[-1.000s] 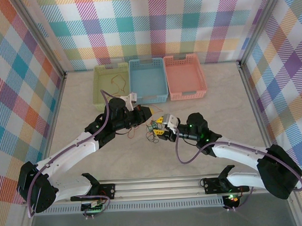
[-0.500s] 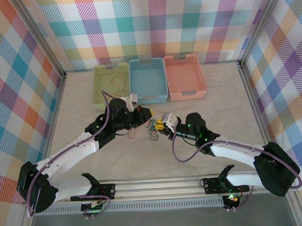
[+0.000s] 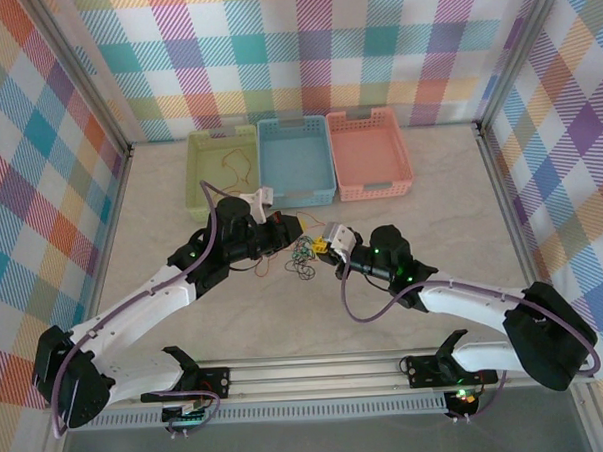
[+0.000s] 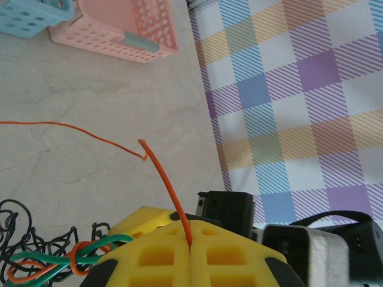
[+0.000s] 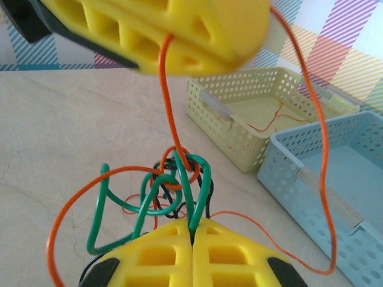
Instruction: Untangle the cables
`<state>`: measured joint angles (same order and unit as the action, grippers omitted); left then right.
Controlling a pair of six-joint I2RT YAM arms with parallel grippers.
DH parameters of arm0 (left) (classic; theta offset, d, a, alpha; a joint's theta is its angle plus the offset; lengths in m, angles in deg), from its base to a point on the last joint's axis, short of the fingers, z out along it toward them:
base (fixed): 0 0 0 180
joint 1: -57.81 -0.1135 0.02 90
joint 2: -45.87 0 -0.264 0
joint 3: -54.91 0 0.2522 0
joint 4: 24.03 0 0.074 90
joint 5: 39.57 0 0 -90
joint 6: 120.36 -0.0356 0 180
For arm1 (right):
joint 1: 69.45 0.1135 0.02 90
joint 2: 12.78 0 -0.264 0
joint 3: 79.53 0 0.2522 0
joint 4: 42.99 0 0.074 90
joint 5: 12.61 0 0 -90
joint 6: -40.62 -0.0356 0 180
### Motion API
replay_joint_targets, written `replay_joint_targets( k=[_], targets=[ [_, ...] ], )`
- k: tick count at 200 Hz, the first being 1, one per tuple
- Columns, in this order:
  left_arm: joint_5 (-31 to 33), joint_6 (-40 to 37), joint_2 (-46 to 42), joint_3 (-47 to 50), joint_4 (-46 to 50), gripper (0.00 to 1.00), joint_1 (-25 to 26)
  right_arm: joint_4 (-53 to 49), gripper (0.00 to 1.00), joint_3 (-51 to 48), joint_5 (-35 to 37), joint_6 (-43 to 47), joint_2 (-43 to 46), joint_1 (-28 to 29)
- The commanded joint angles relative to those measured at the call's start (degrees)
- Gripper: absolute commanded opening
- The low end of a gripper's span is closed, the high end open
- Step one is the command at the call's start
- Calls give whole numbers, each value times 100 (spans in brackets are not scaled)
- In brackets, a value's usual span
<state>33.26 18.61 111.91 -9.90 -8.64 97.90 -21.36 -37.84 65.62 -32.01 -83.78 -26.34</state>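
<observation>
Orange, green and black cables (image 3: 303, 259) hang in a small snarl above the table (image 3: 451, 219) in the top view. They lie between my two grippers, just beside the tips of the left gripper (image 3: 290, 229) and just ahead of the right gripper (image 3: 324, 246). Beyond both grippers a green basket (image 3: 215, 185), a blue basket (image 3: 296, 161) and a pink basket (image 3: 370, 153) stand in a row. A loose orange strand (image 3: 241, 169) lies in the green one.

From the left wrist, my yellow fingers (image 4: 155, 251) are pressed together with an orange wire (image 4: 170, 191) nipped in the seam. It rises away from the tips and curls over. The tangle lies low to the left of the fingers, and the pink basket is far ahead.

From the right wrist, my fingers (image 5: 227, 257) are clamped on a green wire (image 5: 187, 191) right at the knot. The left gripper hangs above and ahead, its orange wire running down into that knot. The green and blue baskets stand ahead to the right.
</observation>
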Motion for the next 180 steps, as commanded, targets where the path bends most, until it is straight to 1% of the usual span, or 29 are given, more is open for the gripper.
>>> replay_joint_targets(
  k=[1, 66, 78, 96, 112, 122, 142, 160, 167, 170, 171, 173, 180],
  targets=[
    [-264, -263, -267, -248, -81, 0, 63, 160, 0, 10, 52, -141, -197, -31],
    [13, -604, -788, -827, 440, 0, 57, 151, 0, 29, -29, -431, -736, -192],
    [65, -710, -874, -904, 544, 0, 60, 193, 0, 5, -148, -535, -741, -260],
    [223, -866, -911, -995, 856, 0, 42, 350, 0, -95, -523, -500, -539, -260],
    [266, -849, -897, -874, 842, 0, 42, 606, 0, -216, -1003, -528, -265, -261],
    [201, -783, -804, -800, 803, 0, 42, 670, 0, -228, -1176, -566, -66, -262],
    [-106, -605, -579, -607, 501, 0, 42, 569, 0, -140, -1256, -540, 200, -264],
    [-222, -494, -462, -428, 274, 0, 51, 361, 0, 29, -1274, -454, 280, -260],
    [-276, -478, -407, -393, 218, 0, 55, 299, 10, 97, -1177, -453, 259, -260],
    [-301, -469, -389, -374, 197, 0, 58, 263, 17, 120, -1119, -453, 248, -260],
    [-307, -464, -390, -368, 188, 0, 59, 223, 23, 150, -1052, -453, 232, -260],
    [-323, -460, -377, -359, 178, 0, 59, 223, 23, 150, -1052, -453, 232, -260],
    [-353, -429, -359, -321, 126, 0, 59, 144, 33, 205, -831, -465, 206, -264]
  ],
)
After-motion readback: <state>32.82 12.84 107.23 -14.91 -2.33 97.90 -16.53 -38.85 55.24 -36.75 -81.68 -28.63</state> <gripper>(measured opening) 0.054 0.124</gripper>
